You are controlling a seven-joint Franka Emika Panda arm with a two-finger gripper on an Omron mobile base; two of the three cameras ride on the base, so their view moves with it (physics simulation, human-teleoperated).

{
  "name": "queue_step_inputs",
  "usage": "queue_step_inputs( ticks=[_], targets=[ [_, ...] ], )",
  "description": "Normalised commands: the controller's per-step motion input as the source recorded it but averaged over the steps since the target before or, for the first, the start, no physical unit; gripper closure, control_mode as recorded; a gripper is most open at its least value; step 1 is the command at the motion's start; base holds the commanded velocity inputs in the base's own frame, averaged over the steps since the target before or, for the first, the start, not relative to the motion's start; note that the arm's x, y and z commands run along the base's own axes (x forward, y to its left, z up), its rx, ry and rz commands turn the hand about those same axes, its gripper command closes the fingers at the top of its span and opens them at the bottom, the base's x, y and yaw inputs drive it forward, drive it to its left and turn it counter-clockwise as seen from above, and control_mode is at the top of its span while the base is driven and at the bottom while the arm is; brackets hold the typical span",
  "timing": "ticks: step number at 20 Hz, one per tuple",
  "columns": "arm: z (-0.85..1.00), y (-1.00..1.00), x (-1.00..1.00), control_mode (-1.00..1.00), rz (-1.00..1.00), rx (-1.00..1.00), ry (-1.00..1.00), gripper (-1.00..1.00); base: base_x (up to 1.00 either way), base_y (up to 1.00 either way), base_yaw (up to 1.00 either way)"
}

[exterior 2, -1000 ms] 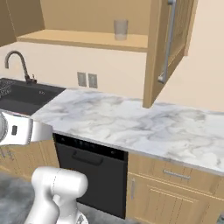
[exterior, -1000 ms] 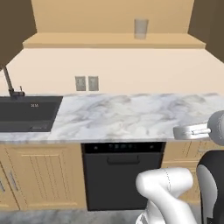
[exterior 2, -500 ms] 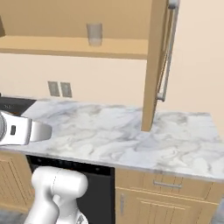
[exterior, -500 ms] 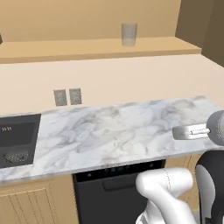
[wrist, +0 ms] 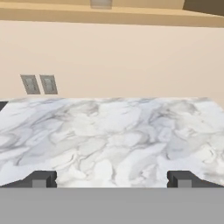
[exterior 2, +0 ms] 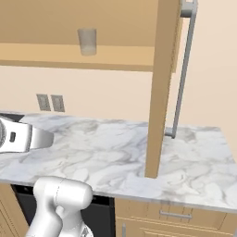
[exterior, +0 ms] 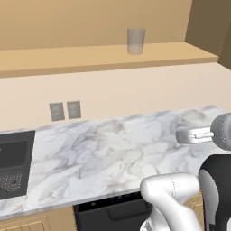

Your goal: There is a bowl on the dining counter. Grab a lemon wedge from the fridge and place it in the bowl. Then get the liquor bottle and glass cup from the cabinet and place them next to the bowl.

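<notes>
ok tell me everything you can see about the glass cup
The glass cup is a small clear tumbler with a faint grey tint, straight-sided and slightly tapered toward the base. It looks empty. It stands upright on the wooden shelf of the open cabinet, above the marble counter, alone, with nothing touching it but the shelf.

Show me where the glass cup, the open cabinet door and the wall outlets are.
glass cup (exterior: 136, 41), left base view, middle of its clear side.
cabinet door (exterior 2: 163, 88), right base view, its wooden edge.
wall outlets (exterior: 65, 110), left base view, between the two plates.
</notes>
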Motion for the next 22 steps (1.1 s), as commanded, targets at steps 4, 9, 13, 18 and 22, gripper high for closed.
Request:
queue_step_inputs(
  ticks=[4, 9, 13, 18, 22],
  targets=[
    [0.0, 0.0, 0.0, 1.0, 0.0, 0.0, 0.0, -1.0, 0.79, 0.03, 0.18],
    [-0.03, 0.0, 0.1, -1.0, 0.0, 0.0, 0.0, -1.0, 0.12, 0.0, 0.02],
    [0.11, 0.0, 0.2, -1.0, 0.27, -0.02, -0.11, -1.0, 0.0, 0.0, 0.0],
    [0.58, -0.01, 0.05, -1.0, 0.4, -0.15, -0.18, -1.0, 0.0, 0.0, 0.0],
    [0.7, 0.06, 0.06, -1.0, 0.31, -0.23, -0.11, -1.0, 0.0, 0.0, 0.0]
  ],
)
